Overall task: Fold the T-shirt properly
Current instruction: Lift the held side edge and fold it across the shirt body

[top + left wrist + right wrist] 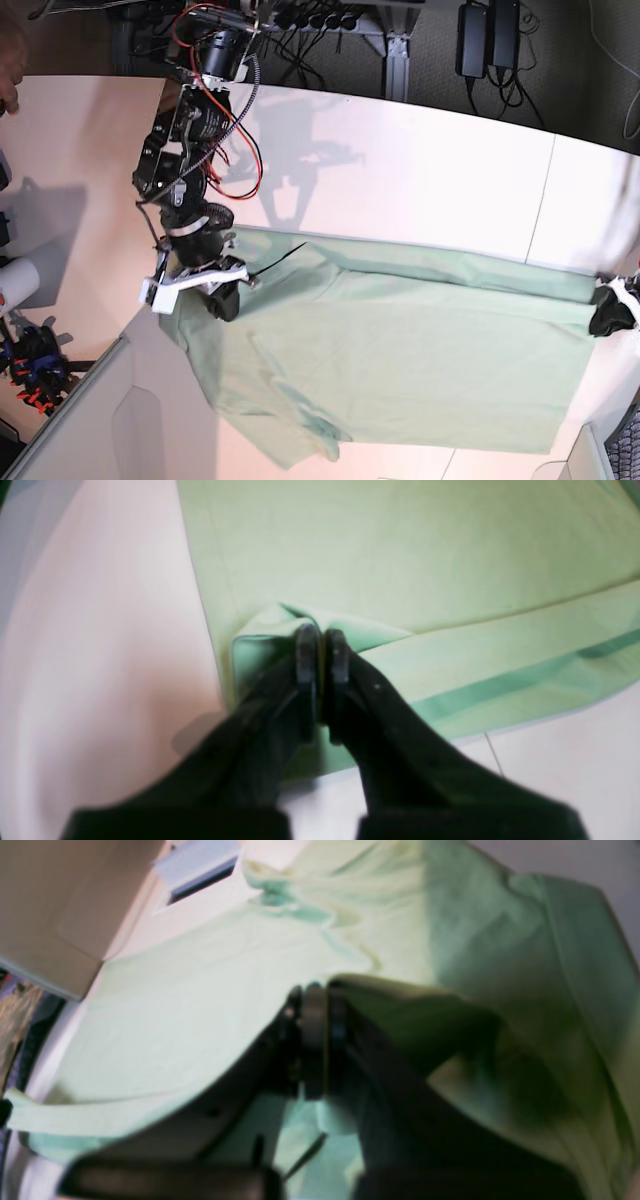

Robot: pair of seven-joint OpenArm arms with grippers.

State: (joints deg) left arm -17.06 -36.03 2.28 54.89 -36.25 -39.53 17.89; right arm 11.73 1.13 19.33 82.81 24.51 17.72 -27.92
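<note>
Both claws pinch the T-shirt (420, 350) edges.

White table (420, 170) with a seam line across its right part, black power bricks (490, 38) and tangled cables (320, 18) behind its far edge, grey moulded panels at the near corners.

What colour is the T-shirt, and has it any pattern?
The T-shirt is plain pale mint green, with no pattern; the base view shows it best.
</note>
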